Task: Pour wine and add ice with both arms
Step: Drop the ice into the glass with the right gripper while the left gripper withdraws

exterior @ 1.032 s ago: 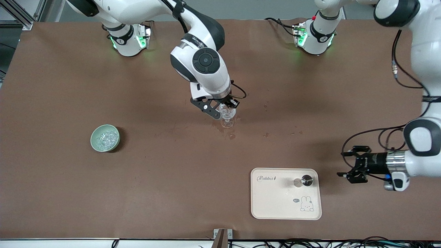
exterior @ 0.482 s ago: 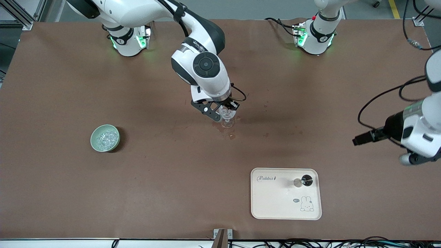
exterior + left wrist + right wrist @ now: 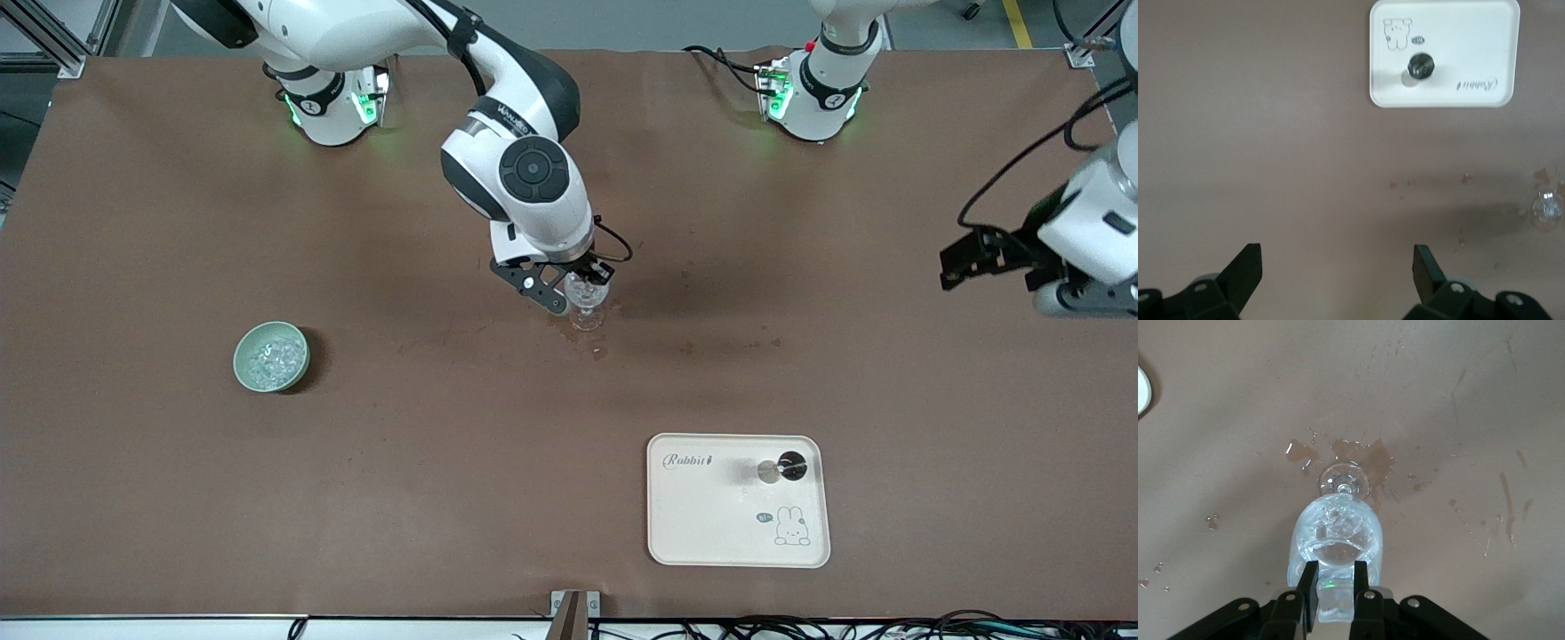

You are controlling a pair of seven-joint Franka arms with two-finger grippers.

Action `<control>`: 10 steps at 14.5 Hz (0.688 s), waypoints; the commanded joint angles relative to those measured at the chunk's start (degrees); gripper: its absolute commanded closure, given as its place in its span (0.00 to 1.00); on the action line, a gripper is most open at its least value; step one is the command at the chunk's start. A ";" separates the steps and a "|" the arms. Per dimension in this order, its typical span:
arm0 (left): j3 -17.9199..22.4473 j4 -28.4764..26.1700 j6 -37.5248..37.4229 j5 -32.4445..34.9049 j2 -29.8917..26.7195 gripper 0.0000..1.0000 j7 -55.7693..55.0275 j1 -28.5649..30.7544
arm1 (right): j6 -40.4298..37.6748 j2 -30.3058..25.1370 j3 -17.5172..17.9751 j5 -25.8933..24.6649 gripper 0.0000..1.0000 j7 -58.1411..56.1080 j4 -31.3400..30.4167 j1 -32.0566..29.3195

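Note:
A clear stemmed glass (image 3: 588,313) stands mid-table with ice chunks in its bowl (image 3: 1337,533); I cannot tell any wine apart from the ice. My right gripper (image 3: 582,284) hangs just over the glass's rim. In the right wrist view the right gripper (image 3: 1335,579) is shut on a clear ice chunk (image 3: 1336,603). A pale green bowl (image 3: 271,356) of ice sits toward the right arm's end. My left gripper (image 3: 958,259) is open and empty, high over the left arm's end of the table; it also shows in the left wrist view (image 3: 1336,263).
A cream tray (image 3: 711,524) with a rabbit print lies nearer the front camera, carrying a small, shiny dark round thing seen from above. Wet spill patches (image 3: 1365,457) surround the glass's foot. The left wrist view shows the tray (image 3: 1451,27) and the glass (image 3: 1546,207).
My left arm has lifted from beside the tray and swung toward the robots' side of the table. My right gripper has stayed over the glass, hardly moving.

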 commanded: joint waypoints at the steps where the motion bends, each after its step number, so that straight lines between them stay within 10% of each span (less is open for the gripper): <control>1: 9.39 -9.37 0.63 -1.57 -8.35 0.00 1.68 -8.33 | -0.80 0.46 0.35 -1.11 0.88 0.37 0.93 0.18; 7: 11.62 -15.89 0.81 -1.66 -14.78 0.00 1.68 -11.35 | -0.36 0.81 0.35 -1.03 0.82 0.37 0.93 0.26; 10: 11.53 -15.55 0.81 -1.66 -14.70 0.00 1.68 -11.17 | -0.19 0.81 0.35 -1.03 0.46 0.02 0.93 0.26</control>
